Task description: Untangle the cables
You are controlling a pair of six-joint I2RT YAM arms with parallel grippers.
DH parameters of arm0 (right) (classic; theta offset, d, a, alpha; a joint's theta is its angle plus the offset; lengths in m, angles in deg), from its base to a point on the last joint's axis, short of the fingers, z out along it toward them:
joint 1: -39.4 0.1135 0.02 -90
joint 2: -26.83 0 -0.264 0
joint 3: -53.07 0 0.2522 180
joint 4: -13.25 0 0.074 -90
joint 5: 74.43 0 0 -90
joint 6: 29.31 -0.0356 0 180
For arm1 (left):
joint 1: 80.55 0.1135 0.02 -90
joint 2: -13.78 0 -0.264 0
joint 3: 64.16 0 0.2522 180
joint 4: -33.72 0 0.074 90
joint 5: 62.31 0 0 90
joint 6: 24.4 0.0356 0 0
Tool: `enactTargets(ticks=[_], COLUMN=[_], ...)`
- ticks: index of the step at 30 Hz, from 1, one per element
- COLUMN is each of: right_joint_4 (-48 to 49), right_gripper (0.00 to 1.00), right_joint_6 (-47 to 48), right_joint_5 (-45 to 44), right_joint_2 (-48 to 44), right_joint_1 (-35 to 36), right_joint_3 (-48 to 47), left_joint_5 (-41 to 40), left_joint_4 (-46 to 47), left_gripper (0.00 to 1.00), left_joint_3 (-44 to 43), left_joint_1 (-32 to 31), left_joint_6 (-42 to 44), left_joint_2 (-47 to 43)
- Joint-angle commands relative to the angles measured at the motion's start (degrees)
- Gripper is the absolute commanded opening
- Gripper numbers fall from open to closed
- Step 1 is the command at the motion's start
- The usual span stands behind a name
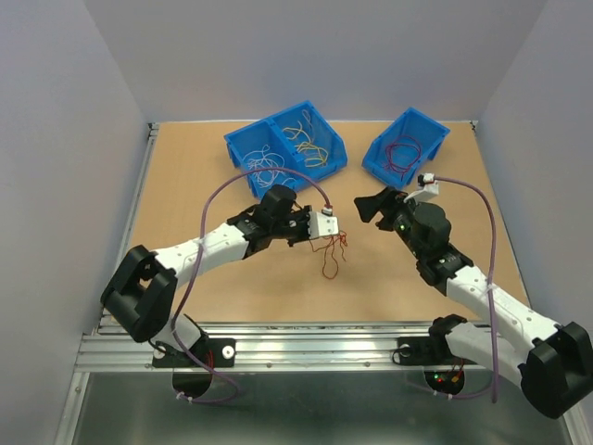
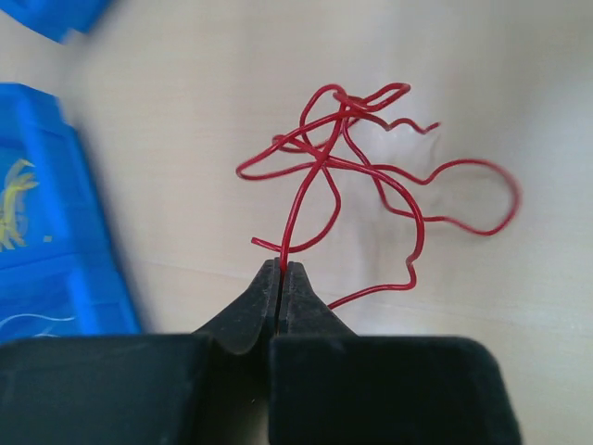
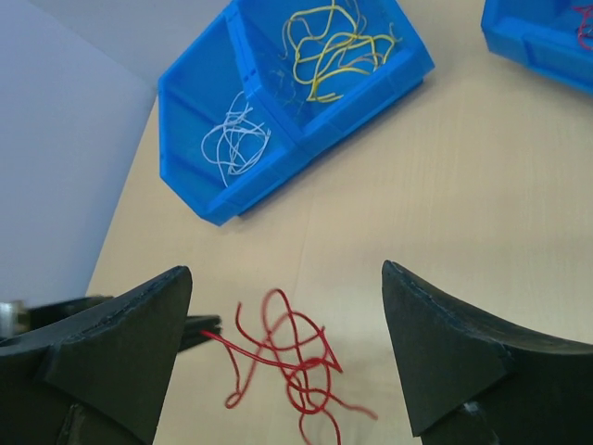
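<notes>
A small tangle of red cables [image 2: 371, 171] hangs just above the table, and my left gripper [image 2: 282, 267] is shut on one strand of it. In the top view the tangle [image 1: 332, 255] dangles below the left gripper [image 1: 320, 241] at mid-table. My right gripper [image 3: 287, 271] stands open, apart from the tangle [image 3: 292, 357], which lies between and below its fingers. The right gripper [image 1: 375, 206] faces the left one across a short gap. More cables lie in bins: white ones [image 1: 269, 165], yellow ones [image 1: 310, 139] and red ones [image 1: 403, 153].
A blue two-compartment bin [image 1: 264, 122] sits at the back middle, holding the white and yellow cables. A smaller blue bin [image 1: 435, 130] stands at the back right. Grey walls close in the table on three sides.
</notes>
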Motion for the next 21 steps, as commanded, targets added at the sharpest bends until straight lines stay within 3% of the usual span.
enactTargets(ticks=[1, 4, 8, 15, 21], right_joint_4=[5.84, 12.16, 17.26, 17.45, 16.40], right_gripper=[0.87, 0.87, 0.86, 0.80, 0.77], right_joint_6=[-0.23, 2.05, 3.28, 4.52, 3.20], right_joint_5=[5.16, 20.06, 27.75, 27.06, 22.50], right_joint_2=[3.36, 7.74, 10.58, 11.72, 12.34], right_joint_1=[0.14, 0.14, 0.83, 2.42, 2.33], right_joint_3=[1.21, -0.54, -0.72, -0.99, -0.46], left_joint_5=[4.13, 6.58, 12.11, 15.30, 9.50], left_joint_4=[6.63, 9.10, 9.19, 8.13, 15.94], left_gripper=[0.00, 0.00, 0.00, 0.00, 0.00], left_joint_3=[2.54, 4.21, 4.48, 3.42, 4.83], left_joint_1=[2.35, 4.10, 6.04, 7.98, 11.57], left_joint_6=[-3.45, -4.60, -5.57, -6.97, -14.70], left_joint_2=[-8.04, -11.29, -13.33, -14.29, -16.14])
